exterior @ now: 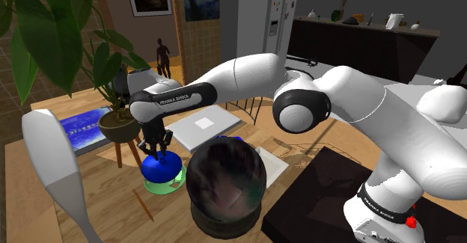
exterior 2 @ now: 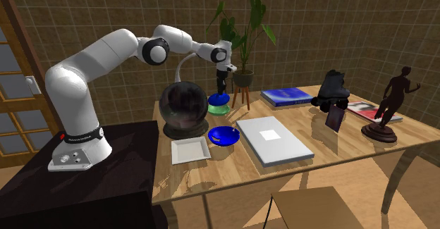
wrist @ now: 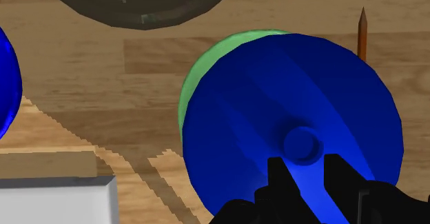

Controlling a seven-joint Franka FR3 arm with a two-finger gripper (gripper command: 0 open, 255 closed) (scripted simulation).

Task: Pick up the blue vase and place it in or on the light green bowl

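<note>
Brown tiled walls close in the room in the second exterior view, and a wooden table (exterior 2: 338,146) carries a potted plant (exterior 2: 243,30), a blue book (exterior 2: 285,96), a dark figurine (exterior 2: 391,104), a flat grey slab (exterior 2: 273,137), a white tray (exterior 2: 190,150) and a shallow blue dish (exterior 2: 223,134). A large dark glass globe (exterior: 224,182) stands near my work. The blue vase (wrist: 289,105) is glossy deep blue, with a round squat body and a short narrow neck, and it hangs upright just above the light green bowl (wrist: 207,71), whose rim shows around one side of it. My gripper (wrist: 308,167) hangs straight above the neck, fingers a little apart and clasping it. A pencil (wrist: 362,33) lies on the wood just beyond the bowl.
</note>
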